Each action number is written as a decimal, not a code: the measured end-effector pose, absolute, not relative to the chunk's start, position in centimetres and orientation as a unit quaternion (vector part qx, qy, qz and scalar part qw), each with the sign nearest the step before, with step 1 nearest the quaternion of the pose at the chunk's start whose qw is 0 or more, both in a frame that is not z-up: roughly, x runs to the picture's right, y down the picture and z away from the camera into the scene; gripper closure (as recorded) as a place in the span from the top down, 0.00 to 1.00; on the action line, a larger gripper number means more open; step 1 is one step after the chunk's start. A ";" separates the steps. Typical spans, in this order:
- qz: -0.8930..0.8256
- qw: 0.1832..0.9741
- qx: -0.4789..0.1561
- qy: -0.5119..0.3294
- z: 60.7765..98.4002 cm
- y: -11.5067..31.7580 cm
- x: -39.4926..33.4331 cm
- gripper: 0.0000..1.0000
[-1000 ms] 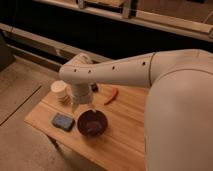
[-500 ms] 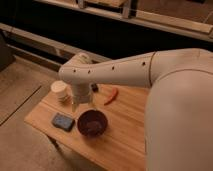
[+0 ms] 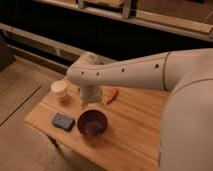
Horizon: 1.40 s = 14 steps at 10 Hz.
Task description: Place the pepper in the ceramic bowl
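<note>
Pepper [image 3: 112,96] not grasped yet.
The gripper [image 3: 91,99] hovers beside it, jaws wide, empty; ceramic bowl [image 3: 92,123] sits empty on counter [image 3: 135,135].

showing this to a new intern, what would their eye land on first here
The huge white robot arm sweeps in from the right across the frame, its claw hanging open and empty over the wooden table, just behind the ceramic bowl. Next comes the red-orange pepper lying on the table beside the claw, then the pale cup and blue-grey sponge at the left end.
</note>
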<state>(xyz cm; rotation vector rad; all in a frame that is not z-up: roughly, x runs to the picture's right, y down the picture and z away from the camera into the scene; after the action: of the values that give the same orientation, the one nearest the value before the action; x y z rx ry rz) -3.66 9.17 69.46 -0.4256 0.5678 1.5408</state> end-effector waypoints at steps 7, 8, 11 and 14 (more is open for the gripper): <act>0.756 0.601 -0.138 0.217 71.6 7.5 5.4 0.65; 0.765 0.596 -0.142 0.201 72.3 6.8 6.1 0.65; 0.761 0.604 -0.155 0.180 74.1 4.4 5.8 0.65; 0.747 0.619 -0.159 0.185 75.7 1.5 5.0 0.65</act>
<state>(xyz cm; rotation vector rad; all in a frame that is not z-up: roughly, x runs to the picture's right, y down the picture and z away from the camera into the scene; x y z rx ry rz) 4.98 1.51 75.71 -0.3662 0.4252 1.7180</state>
